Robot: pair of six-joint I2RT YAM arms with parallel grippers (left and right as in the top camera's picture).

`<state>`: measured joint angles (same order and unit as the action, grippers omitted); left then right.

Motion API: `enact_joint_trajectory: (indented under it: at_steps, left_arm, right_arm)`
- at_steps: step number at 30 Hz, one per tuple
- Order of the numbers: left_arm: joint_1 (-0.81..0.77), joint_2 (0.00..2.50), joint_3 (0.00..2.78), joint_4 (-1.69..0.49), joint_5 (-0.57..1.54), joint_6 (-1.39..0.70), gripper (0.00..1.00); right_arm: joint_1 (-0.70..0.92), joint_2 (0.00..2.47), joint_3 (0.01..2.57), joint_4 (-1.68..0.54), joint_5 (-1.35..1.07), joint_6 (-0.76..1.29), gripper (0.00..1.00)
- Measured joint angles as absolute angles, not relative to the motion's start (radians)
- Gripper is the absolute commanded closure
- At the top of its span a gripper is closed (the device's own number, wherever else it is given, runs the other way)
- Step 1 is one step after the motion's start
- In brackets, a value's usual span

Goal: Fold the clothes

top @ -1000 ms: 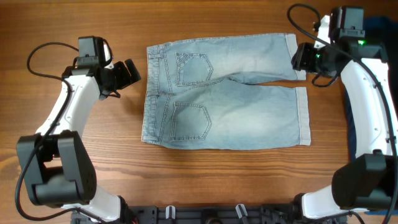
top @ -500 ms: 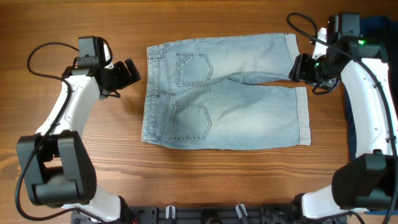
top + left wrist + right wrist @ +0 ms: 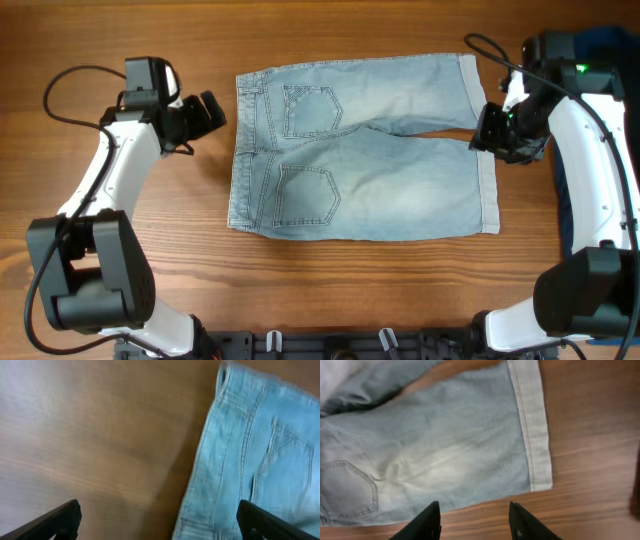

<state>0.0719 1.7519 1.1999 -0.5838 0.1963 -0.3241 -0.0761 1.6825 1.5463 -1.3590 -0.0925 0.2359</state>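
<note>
Wood-grain table [image 3: 330,285] is seen beneath everything. The light blue denim shorts [image 3: 360,150] are laid flat on it, back side up, about midway between the two arms. Their waistband is turned toward the left arm and their two cuffed leg hems toward the right arm. Two back pockets [image 3: 310,110] are shown just inside the waistband. A thin wedge of wood is exposed between the legs near the hems.

The left gripper [image 3: 210,113] is held just off the waistband end of the shorts, clear of the cloth. In the left wrist view, which is blurred, its fingers [image 3: 60,520] are spread wide with nothing gripped. Bare wood and the waistband corner of the shorts [image 3: 250,460] are framed between them.

The right gripper [image 3: 492,128] is positioned at the hem end of the shorts, by the gap between the two cuffs. The cloth is not touched. In the right wrist view its fingers [image 3: 427,522] are parted and nothing is held. One leg of the shorts [image 3: 435,445], with its cuff and part of a pocket, is seen beyond them.

A dark navy garment [image 3: 605,40] is glimpsed beyond the hem end of the shorts, well apart from them and partly hidden by the right arm.
</note>
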Motion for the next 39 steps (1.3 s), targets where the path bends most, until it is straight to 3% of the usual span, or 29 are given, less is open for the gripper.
enact_joint_trajectory:
  at_steps: [7,15,18,21,23,32,39]
  left_arm:
    - [0.072,1.72,1.198,-0.773,0.329,-0.305,0.0]
    - [-0.023,1.402,1.17,-0.906,0.362,-0.276,0.0]
    - [-0.097,1.269,1.12,-0.916,0.345,-0.297,0.0]
    - [-0.177,1.156,1.014,-0.918,0.298,-0.336,0.0]
    - [-0.195,1.127,0.955,-0.882,0.274,-0.358,0.0]
    - [-0.199,1.163,0.795,-0.747,0.23,-0.4,0.0]
    - [-0.199,1.276,0.794,-0.696,0.229,-0.403,0.0]
  right_arm:
    - [-0.076,1.597,1.545,-1.402,-0.033,0.31,0.54]
    - [-0.076,1.432,1.493,-1.431,-0.017,0.331,0.55]
    - [-0.076,1.414,1.397,-1.38,-0.017,0.346,0.52]
    - [-0.076,1.414,1.247,-1.297,-0.017,0.37,0.41]
    - [-0.076,1.412,1.172,-1.227,-0.018,0.381,0.39]
    - [-0.178,1.414,0.884,-0.987,-0.017,0.442,0.39]
    - [-0.279,1.421,0.806,-0.874,-0.02,0.453,0.39]
